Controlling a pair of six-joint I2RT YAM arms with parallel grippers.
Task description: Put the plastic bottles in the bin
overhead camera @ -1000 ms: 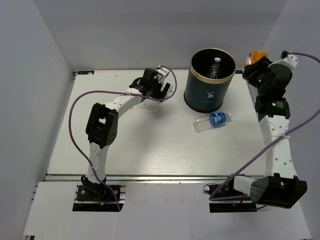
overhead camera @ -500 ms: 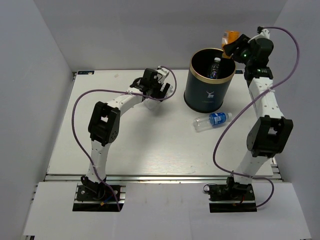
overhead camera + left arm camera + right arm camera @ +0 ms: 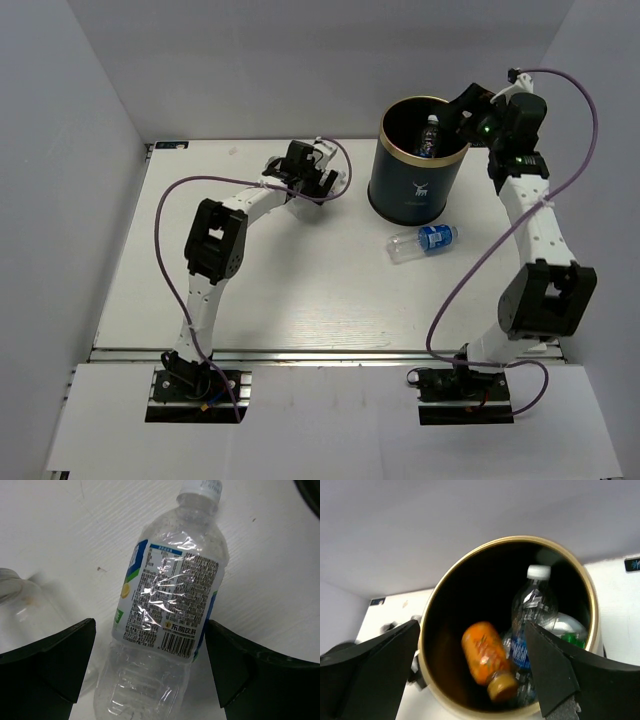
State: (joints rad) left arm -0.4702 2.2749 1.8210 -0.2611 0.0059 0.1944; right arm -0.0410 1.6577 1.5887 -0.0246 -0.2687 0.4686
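Observation:
The dark bin (image 3: 410, 190) with a gold rim stands at the back of the table. My right gripper (image 3: 462, 112) hangs open over its right rim. Inside the bin (image 3: 447, 645), an orange bottle (image 3: 482, 652) shows blurred below my open right gripper (image 3: 471, 630), beside a clear blue-labelled bottle (image 3: 532, 605). A clear bottle (image 3: 170, 600) with a white cap lies on the table between the fingers of my open left gripper (image 3: 150, 625), which do not touch it. That gripper (image 3: 318, 180) sits left of the bin. One more blue-labelled bottle (image 3: 425, 240) lies in front of the bin.
Part of another clear container (image 3: 20, 612) lies just left of my left gripper. Something green (image 3: 572, 637) shows among the bottles in the bin. White walls enclose the table at the back and on both sides.
My right arm swung from the right of the bin to above its rim. Its jaws opened and the orange bottle dropped into the bin. The left gripper moved a little lower.

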